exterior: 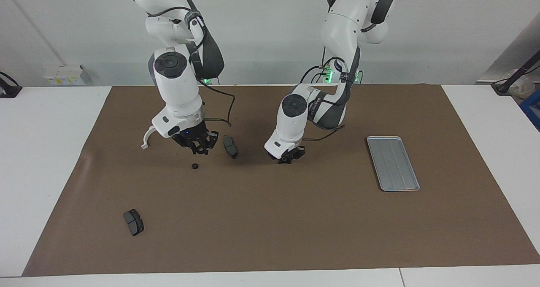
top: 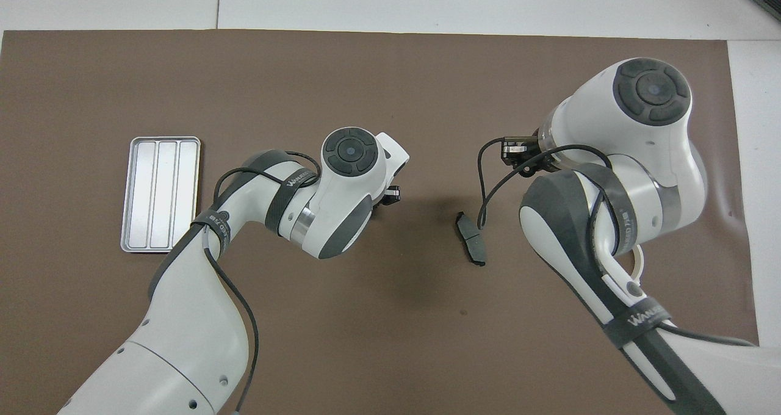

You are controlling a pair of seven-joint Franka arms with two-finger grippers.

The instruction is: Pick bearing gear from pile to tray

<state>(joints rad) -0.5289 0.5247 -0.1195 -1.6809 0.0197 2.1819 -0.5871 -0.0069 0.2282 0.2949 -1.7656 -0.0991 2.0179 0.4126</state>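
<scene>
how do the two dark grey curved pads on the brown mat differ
One dark grey curved pad lies between the two grippers, near the robots; the other dark grey curved pad lies far from the robots, toward the right arm's end. The first appears narrow and elongated, the second broader and squarer. Both lie loose on the brown mat, outside the silver-grey metal tray.

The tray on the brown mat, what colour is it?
Silver-grey metal with lengthwise ridges; the tray shows best in the overhead view.

Silver-grey ridged tray [exterior: 393, 163], brown mat [exterior: 270, 219], dark grey pads [exterior: 230, 146].
</scene>
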